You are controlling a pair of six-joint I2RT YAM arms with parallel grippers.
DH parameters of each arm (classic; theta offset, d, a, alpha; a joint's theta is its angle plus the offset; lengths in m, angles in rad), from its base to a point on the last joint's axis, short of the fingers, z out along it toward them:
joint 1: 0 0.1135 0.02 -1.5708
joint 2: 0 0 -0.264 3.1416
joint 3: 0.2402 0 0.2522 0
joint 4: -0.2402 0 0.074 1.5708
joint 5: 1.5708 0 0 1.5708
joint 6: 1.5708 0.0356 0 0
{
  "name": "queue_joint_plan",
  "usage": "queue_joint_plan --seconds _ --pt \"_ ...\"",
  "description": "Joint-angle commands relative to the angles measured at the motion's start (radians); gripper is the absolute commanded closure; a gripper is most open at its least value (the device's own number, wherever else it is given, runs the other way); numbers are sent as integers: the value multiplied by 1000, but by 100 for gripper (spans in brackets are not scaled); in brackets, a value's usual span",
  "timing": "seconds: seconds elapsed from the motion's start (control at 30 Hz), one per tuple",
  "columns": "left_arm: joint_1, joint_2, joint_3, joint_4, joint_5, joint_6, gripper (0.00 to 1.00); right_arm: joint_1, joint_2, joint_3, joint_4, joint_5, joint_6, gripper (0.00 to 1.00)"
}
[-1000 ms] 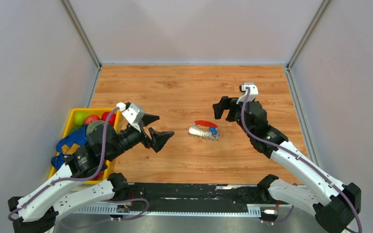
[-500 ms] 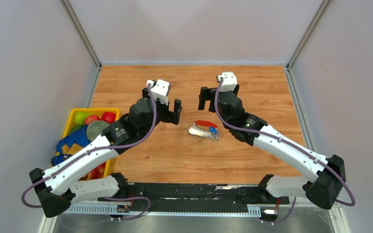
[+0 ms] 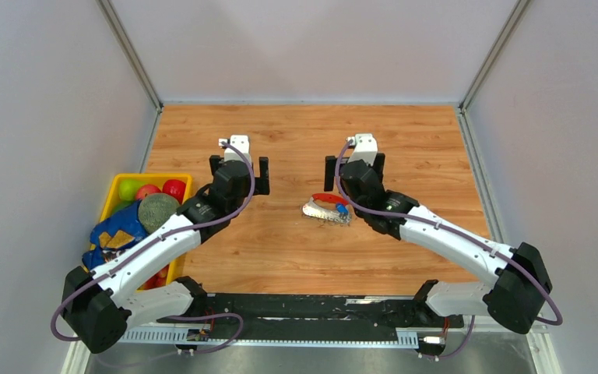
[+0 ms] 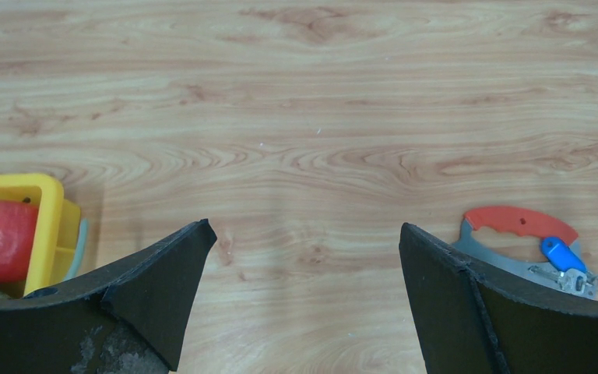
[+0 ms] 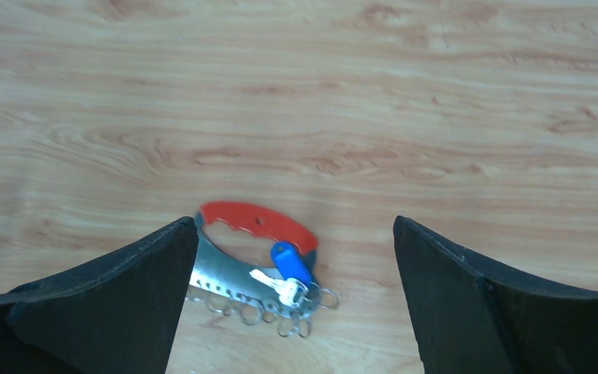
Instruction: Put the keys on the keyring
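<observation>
Both arms reach out over the table (image 3: 296, 257), and we have the left claw (image 3: 239, 167) released, jaws spread wide over bare wood, gripping no object. The right claw (image 3: 354, 165) is just as wide, released too, with nothing in its grasp. The keyring (image 3: 321, 206) lies flat near the middle of the table, a touch toward 3 o'clock. From it the right claw sits near, at about 1 o'clock, while the left claw stands well apart at about 10 o'clock. Through the right wrist camera we look down at the keyring between the two fingers (image 5: 117, 296), nearer the one at 9 o'clock. The red loop arches along its 12 o'clock side, the grey jagged plate runs below it, and small wire rings hang off the 6 o'clock edge. The keys (image 5: 284, 273) lie right on the plate at its 3 o'clock end, blue tag just beside the red loop's end, silver blades pointing toward 9 o'clock. Whether they are threaded onto a ring we cannot tell. From the left wrist camera, keyring and keys peek out at 4 o'clock, partly behind the finger on that side. At the table's 9 o'clock edge sits a yellow bin (image 3: 114, 189) holding green and red balls (image 3: 173, 188), apart from both claws.
</observation>
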State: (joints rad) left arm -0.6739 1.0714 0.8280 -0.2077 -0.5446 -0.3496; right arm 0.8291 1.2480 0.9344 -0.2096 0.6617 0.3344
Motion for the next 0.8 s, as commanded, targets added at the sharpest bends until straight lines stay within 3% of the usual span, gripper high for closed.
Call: queue_joint_plan --seconds 0.0,0.2,0.77 --pt "-1 -22 -43 52 -14 -54 0 2 -34 -69 -13 85 48 0" --pt "-1 -116 -172 141 46 -49 0 3 -42 -139 -13 102 113 0" --pt "-3 -167 -256 181 88 -2 0 6 -109 -138 -39 74 105 0"
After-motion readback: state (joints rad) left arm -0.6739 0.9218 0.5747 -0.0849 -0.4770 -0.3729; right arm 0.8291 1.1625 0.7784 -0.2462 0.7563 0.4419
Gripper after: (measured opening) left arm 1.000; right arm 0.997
